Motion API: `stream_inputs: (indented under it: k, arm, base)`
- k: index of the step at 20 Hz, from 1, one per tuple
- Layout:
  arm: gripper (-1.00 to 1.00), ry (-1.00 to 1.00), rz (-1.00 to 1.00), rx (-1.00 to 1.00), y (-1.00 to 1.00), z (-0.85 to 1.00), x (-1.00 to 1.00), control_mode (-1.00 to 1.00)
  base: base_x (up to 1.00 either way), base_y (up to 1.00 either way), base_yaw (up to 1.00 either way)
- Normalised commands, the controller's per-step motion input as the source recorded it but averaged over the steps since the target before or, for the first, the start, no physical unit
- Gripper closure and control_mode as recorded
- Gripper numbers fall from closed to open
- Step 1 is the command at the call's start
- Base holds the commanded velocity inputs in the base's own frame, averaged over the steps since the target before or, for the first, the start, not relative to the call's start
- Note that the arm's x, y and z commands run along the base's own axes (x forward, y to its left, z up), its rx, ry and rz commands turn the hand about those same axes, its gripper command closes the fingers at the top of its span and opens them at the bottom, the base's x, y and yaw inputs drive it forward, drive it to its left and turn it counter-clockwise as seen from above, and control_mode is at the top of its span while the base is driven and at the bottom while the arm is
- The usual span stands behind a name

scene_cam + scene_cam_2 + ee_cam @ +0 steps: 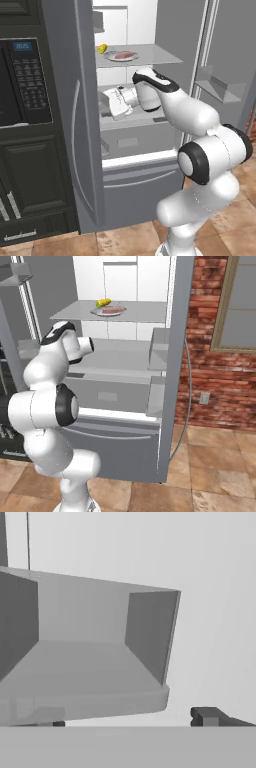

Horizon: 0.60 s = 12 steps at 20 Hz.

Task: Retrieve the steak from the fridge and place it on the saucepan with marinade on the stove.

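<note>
At the inside of the open left fridge (150, 165) door, at the level of the middle shelf, the gripper (106, 103) stands with its jaws spread wide and nothing between them (its dark fingertips (210, 716) sit far apart in the hand view). One shelf up lies the steak (123, 55) on a pale plate (131, 59), a small yellow item (102, 48) just beside it. By my reading the task is barely begun: doors open, meat untouched, and the grasp, carry and placing on the saucepan are all left.

wall oven (22, 100): black, keypad, left side
brick wall (220, 386): right side
floor (220, 476): brown tiles
yellow item (102, 48): beside plate (131, 58)
</note>
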Motion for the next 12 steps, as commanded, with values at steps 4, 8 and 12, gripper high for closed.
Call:
stream_inputs:
  k: [4,8,12]
  arm:
    - [-1.00,0.00,0.07,0.00,0.46,-0.04,0.05,-1.00]
    - [-1.00,0.00,0.07,0.00,0.47,-0.04,0.01,-1.00]
    - [-1.00,0.00,0.04,0.00,0.51,-0.01,0.00,-1.00]
  base:
    - [0.00,0.00,0.00]
    - [0.00,0.00,0.00]
    - [0.00,0.00,0.00]
